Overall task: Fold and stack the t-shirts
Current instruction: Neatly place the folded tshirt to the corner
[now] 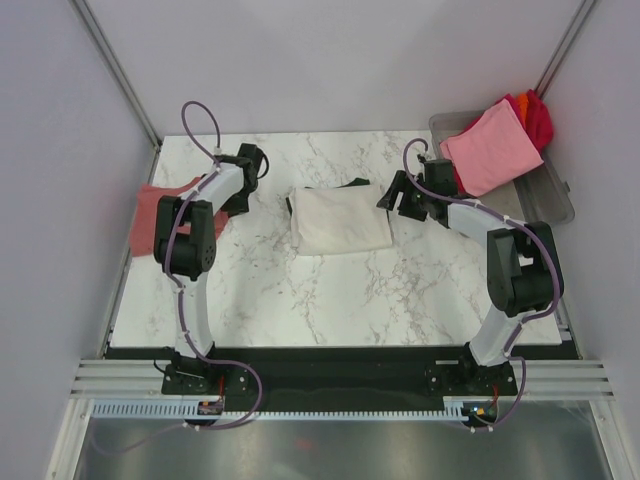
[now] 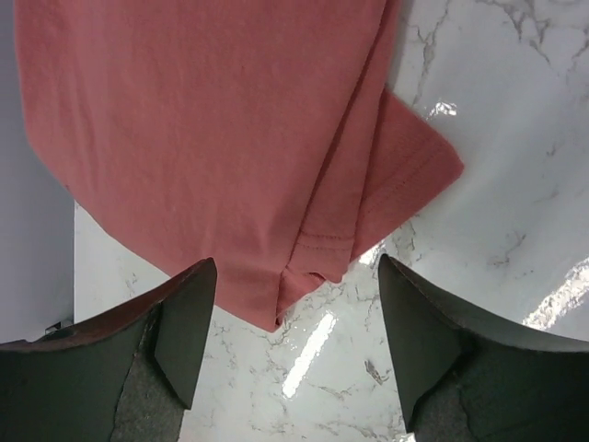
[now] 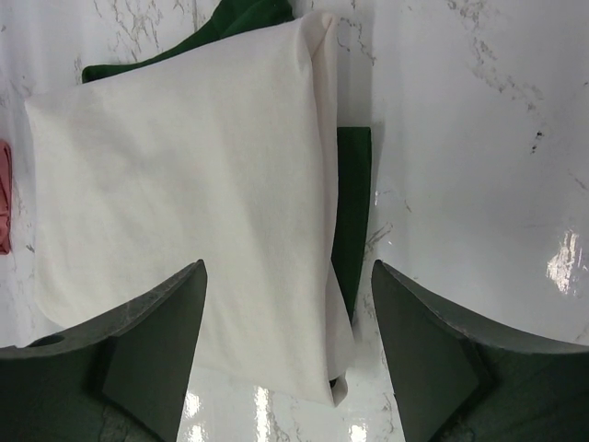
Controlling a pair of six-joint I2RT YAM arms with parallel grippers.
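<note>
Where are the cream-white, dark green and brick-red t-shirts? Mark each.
cream-white t-shirt (image 1: 340,220): top external view, middle of its folded top.
dark green t-shirt (image 3: 354,203): right wrist view, strip poking out from underneath.
brick-red t-shirt (image 2: 202,120): left wrist view, middle of the cloth.

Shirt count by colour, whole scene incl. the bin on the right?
Cream-white shirt: 1
Dark green shirt: 1, under the cream-white one
Brick-red shirt: 1
Pink shirt: 1, on the bin
Bright red cloth: 1, under the pink; orange edge may be separate
Total: 5 clearly visible
</note>
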